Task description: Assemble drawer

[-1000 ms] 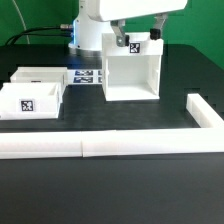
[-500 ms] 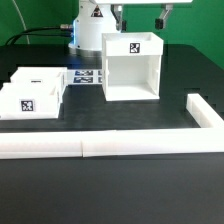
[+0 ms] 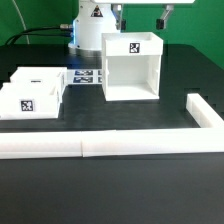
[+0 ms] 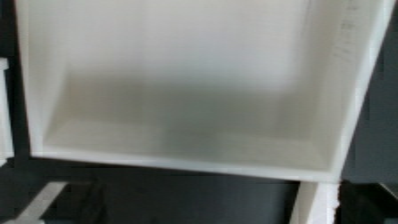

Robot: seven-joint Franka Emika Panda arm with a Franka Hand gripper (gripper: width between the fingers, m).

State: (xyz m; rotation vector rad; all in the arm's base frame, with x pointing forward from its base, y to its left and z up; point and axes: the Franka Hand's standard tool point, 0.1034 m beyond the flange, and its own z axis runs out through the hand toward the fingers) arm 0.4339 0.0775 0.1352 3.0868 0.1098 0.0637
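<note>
The hand (image 3: 139, 14) is hanging released above the housing (image 3: 131, 68), its jaws standing wide apart with nothing between them, though most of it is running off the top of the exterior view. The housing is standing upright on the dark worktop (image 3: 120, 190), open front facing the camera and a tag showing on its top; the wrist view is looking straight down on it, so that its white panel (image 4: 187, 90) is filling almost the whole picture. Both compartments are showing empty. The front tray (image 3: 28, 103) and the rear tray (image 3: 40, 76) are sitting close together, well apart from the housing toward the exterior view's left, with the marker board (image 3: 88, 76) lying between them and the housing. The border rail (image 3: 110, 146) is running along the near side and turning a corner at the exterior view's right. Judging from this, the assembly is only beginning: the housing is looking placed, while both trays are waiting to be picked up and slid into it.
</note>
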